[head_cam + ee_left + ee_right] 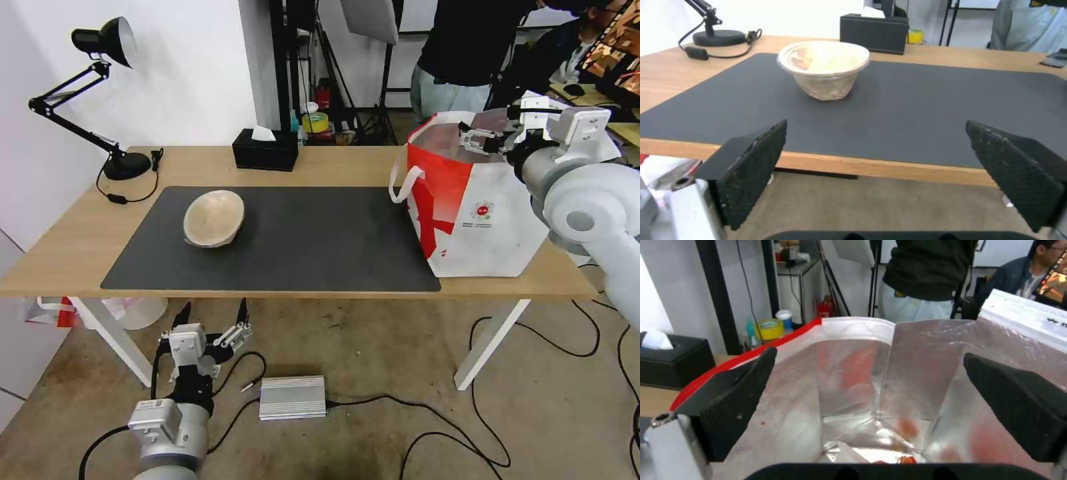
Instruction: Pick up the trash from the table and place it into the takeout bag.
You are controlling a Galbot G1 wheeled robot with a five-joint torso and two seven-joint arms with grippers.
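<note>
**Q:** Right arm, status?

**A:** My right gripper (pixel 481 139) hangs over the open mouth of the takeout bag (pixel 490 227), which stands on the right end of the table (pixel 320 163), partly on the dark grey mat (pixel 313 240). My two black pads are spread wide with nothing between them. In the right wrist view I look straight down into the bag: silver foil lining (pixel 853 380), red rim along the left side, and a small red-orange scrap (pixel 906 459) at the bottom. I cannot tell what that scrap is.

**Q:** Left arm?

**A:** My left gripper (pixel 212 319) sits below the table's front edge, over the floor, pointing up toward the desk. Fingers (pixel 756 166) well apart, holding nothing.

**Q:** What trash is on the table?

**A:** One item: the beige pulp bowl (pixel 214 218). It rests on the left part of the mat, upright, its opening facing up. From the left wrist view it lies ahead of my left gripper, well beyond the fingers, no contact.

**Q:** Other objects?

**A:** Black tissue box (pixel 265 150) at the back edge, near the middle. Black desk lamp (pixel 100 87) at the back left corner, its cord trailing on the wood. A silver metal box (pixel 293 397) lies on the floor under the table, cables attached.
</note>
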